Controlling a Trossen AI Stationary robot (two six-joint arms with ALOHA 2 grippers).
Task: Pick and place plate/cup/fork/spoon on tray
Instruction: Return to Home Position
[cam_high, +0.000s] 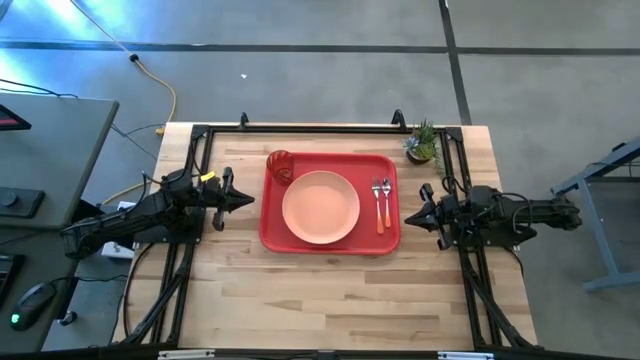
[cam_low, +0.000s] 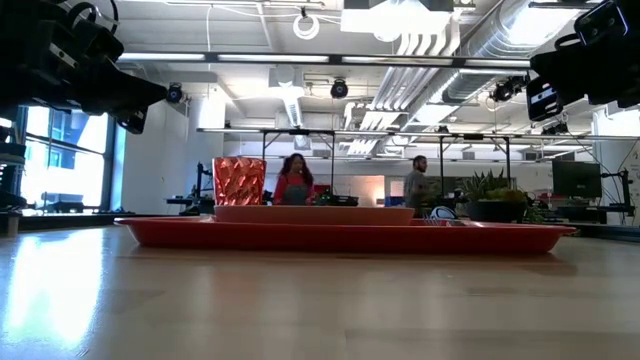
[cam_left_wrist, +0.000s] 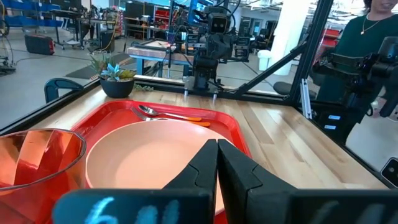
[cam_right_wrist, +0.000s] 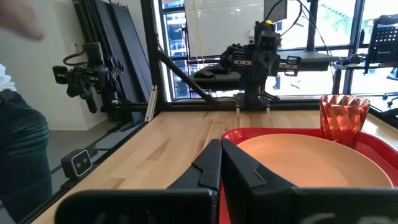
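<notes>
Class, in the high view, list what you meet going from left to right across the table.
Left gripper → cup → plate → fork → spoon → right gripper.

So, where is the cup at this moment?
In the high view, the cup stands upright in the tray's far left corner, beside the plate, on the left gripper's side.
</notes>
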